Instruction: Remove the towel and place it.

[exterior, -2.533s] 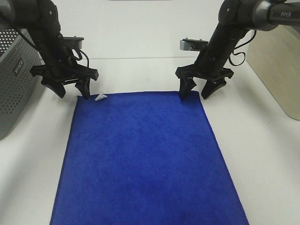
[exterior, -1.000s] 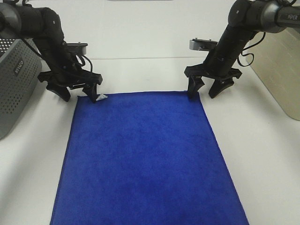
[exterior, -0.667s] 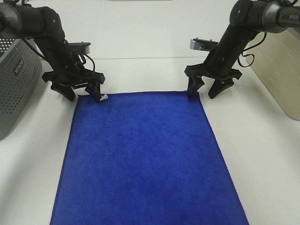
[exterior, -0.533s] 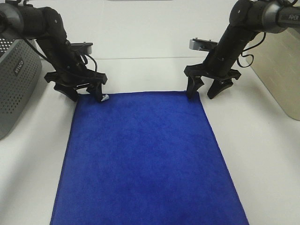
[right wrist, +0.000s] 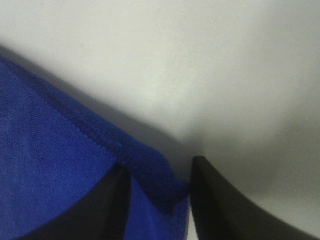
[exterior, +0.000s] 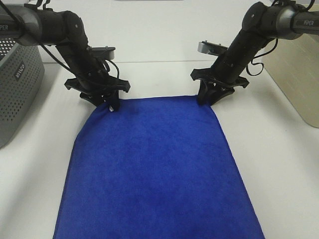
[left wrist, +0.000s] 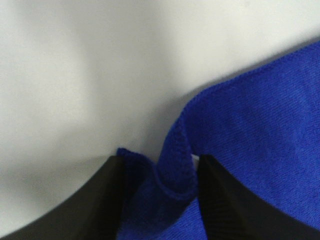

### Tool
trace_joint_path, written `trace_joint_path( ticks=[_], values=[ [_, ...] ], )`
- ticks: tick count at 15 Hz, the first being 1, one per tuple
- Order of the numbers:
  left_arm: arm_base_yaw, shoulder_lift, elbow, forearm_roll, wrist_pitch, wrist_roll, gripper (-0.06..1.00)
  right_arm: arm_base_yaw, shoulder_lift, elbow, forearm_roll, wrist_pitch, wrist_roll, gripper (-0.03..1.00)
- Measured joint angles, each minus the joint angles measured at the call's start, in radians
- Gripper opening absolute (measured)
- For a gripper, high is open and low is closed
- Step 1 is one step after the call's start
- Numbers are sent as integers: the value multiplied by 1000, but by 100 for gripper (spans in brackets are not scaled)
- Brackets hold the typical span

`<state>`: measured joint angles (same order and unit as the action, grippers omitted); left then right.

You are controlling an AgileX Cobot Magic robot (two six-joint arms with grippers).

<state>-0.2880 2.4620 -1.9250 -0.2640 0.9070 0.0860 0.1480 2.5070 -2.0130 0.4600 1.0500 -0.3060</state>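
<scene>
The royal-blue towel (exterior: 154, 169) lies spread flat on the white table (exterior: 279, 164), reaching from the front edge of the view to the two grippers. My left gripper (exterior: 108, 103) is on its far left corner. The left wrist view shows a bunched fold of the towel (left wrist: 260, 150) pinched between the black fingers (left wrist: 100, 205) of that gripper (left wrist: 160, 195). My right gripper (exterior: 207, 98) is on the far right corner. In the right wrist view the towel's hemmed corner (right wrist: 50, 165) sits between the narrowed jaws of this gripper (right wrist: 157, 200).
A grey perforated basket (exterior: 15, 84) stands at the left edge, close to the left arm. A beige rounded board (exterior: 299, 74) lies at the right edge behind the right arm. White table runs along both sides of the towel and beyond its far edge.
Both grippers have closed onto the towel's far corners. The left gripper has shifted right and pulled its corner inward, so the left edge now slants. The right gripper has barely moved.
</scene>
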Motion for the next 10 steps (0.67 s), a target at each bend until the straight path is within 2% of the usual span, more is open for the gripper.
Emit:
trace_joint_path(
  ticks=[1,2,4,5,7,9,10],
  values=[
    [0,1,0,0,0,-1,38,0,3,2,11,-10,0,31],
    [0,1,0,-1,0,-1,35,0,6,2,26,-22,-1,26],
    [0,1,0,-3,0,-3,33,0,9,4,48,-31,-4,22],
    [0,3,0,-5,0,-3,32,0,9,5,51,-32,-5,17],
    [0,3,0,-6,0,-3,28,0,13,5,52,-33,-27,2],
    [0,3,0,6,-1,-3,8,0,14,5,54,-39,-34,2],
    [0,4,-3,10,0,-1,2,0,14,5,58,-46,-35,2]
  ],
)
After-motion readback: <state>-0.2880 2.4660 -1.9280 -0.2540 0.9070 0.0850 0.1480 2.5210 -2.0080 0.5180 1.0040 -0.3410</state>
